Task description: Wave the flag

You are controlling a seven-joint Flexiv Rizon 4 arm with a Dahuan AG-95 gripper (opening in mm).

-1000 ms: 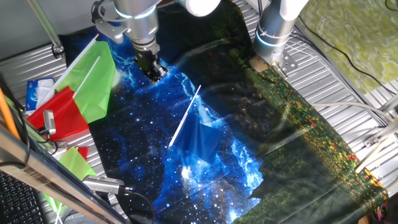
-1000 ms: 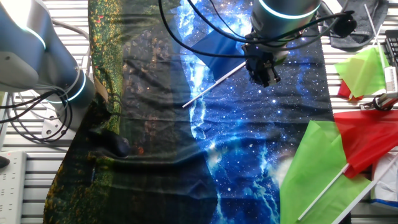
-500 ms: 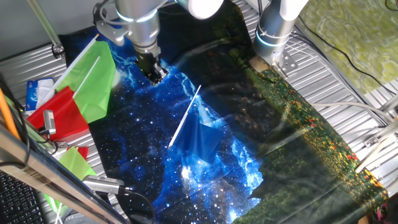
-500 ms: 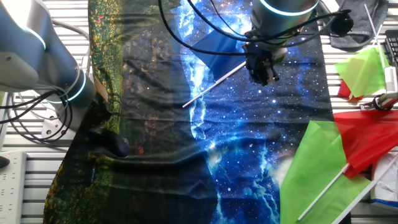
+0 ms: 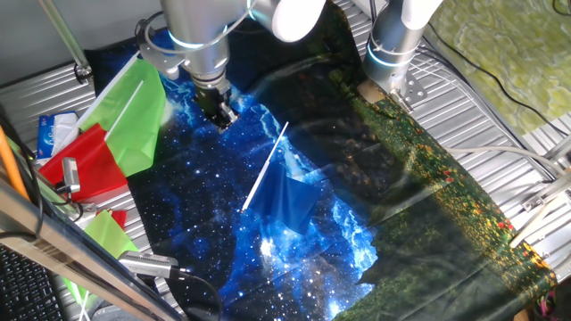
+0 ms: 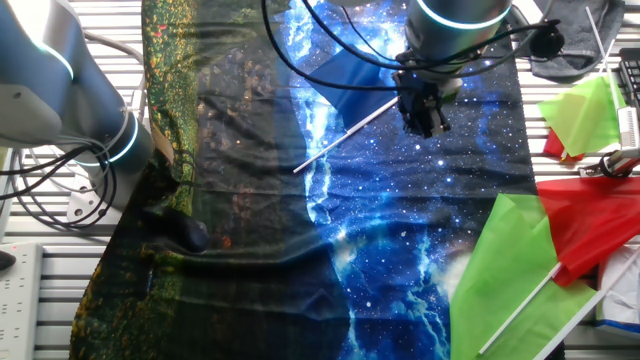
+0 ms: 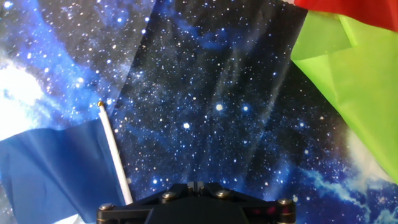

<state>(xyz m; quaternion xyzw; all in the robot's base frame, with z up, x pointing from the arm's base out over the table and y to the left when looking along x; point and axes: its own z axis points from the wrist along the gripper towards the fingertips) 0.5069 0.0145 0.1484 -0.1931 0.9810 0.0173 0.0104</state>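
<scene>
The flag lies flat on the star-print cloth: its dark-blue cloth (image 5: pixel 290 201) and thin white stick (image 5: pixel 265 168). It also shows in the other fixed view (image 6: pixel 350 75) and at the lower left of the hand view (image 7: pixel 56 162). My gripper (image 5: pixel 219 113) hovers over the star-print cloth, up and to the left of the stick's bare end, apart from it. It also shows in the other fixed view (image 6: pixel 425 118). In the hand view the gripper (image 7: pixel 194 185) has its jaws closed together with nothing between them.
A bright green flag (image 5: pixel 134 111) and a red flag (image 5: pixel 85 165) lie at the left edge, also seen in the hand view's upper right (image 7: pixel 348 68). A second arm's base (image 5: pixel 393 45) stands at the back. The star-print cloth (image 5: pixel 205 214) covers the table.
My gripper has shifted slightly over the cloth near the stick's bare end. The flag has not moved.
</scene>
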